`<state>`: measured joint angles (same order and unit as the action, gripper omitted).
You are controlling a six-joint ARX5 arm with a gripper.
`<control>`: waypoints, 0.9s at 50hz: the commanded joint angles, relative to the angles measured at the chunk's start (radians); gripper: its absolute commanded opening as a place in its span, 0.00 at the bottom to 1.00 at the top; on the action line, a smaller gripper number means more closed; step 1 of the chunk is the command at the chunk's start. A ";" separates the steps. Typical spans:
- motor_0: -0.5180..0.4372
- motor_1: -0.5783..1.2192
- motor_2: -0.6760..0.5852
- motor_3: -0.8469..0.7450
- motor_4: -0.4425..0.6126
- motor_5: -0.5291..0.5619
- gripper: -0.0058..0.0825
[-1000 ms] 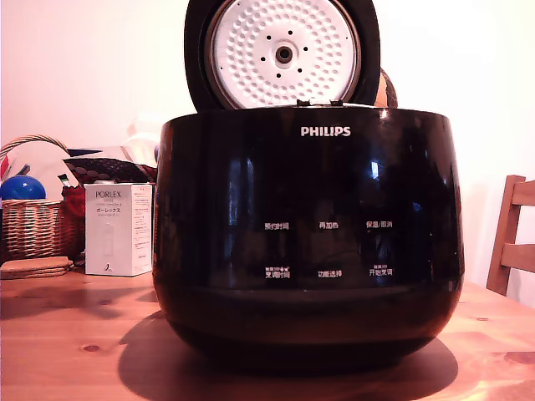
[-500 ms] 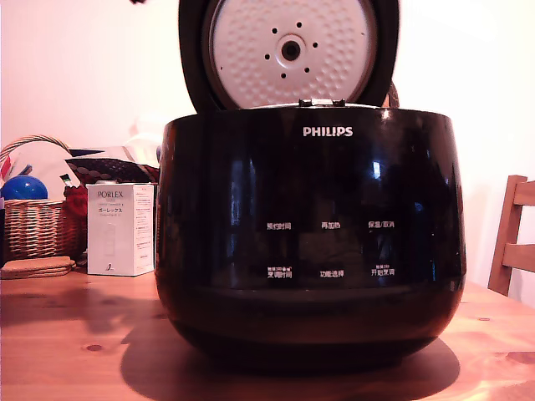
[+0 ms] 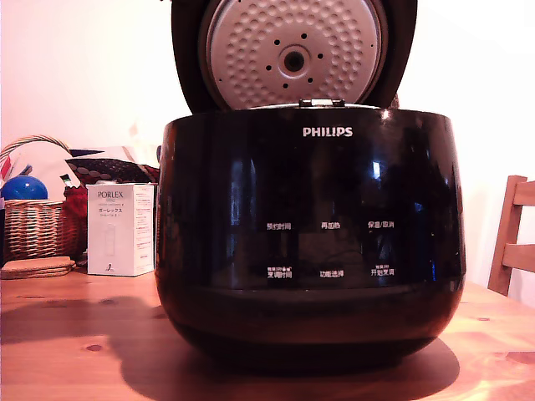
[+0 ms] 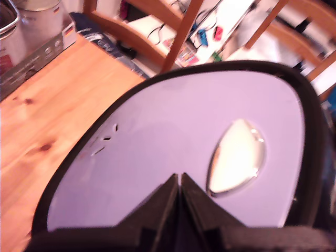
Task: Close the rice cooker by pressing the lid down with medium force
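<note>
The rice cooker [image 3: 309,242], a big glossy black pot with a white PHILIPS logo, fills the middle of the exterior view. Its lid [image 3: 292,58] stands open above the rim, leaning forward, with the dimpled pale underside facing the camera. The wrist view shows the lid's smooth outer face [image 4: 168,131], which has a shiny oval inset [image 4: 236,157]. My gripper [image 4: 179,177] is shut, its two dark fingers pressed together with nothing between them. The tips rest against that outer face. In the exterior view the lid hides the gripper.
A white PORLEX box [image 3: 119,230], a wicker basket [image 3: 33,225] with a blue ball [image 3: 22,187] and flat coasters [image 3: 35,267] stand at the exterior view's left. A wooden chair [image 3: 512,238] is at its right. The wooden table [image 4: 47,121] lies under the cooker.
The lid has tipped forward toward the camera and looms larger. The cooker body shifted slightly to the exterior view's right.
</note>
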<state>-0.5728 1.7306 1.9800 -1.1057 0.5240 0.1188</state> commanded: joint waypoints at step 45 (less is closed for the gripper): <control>-0.031 -0.161 -0.438 0.321 -0.132 -0.103 0.04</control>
<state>-0.5987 1.6009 1.5978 -0.8158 0.3985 0.0254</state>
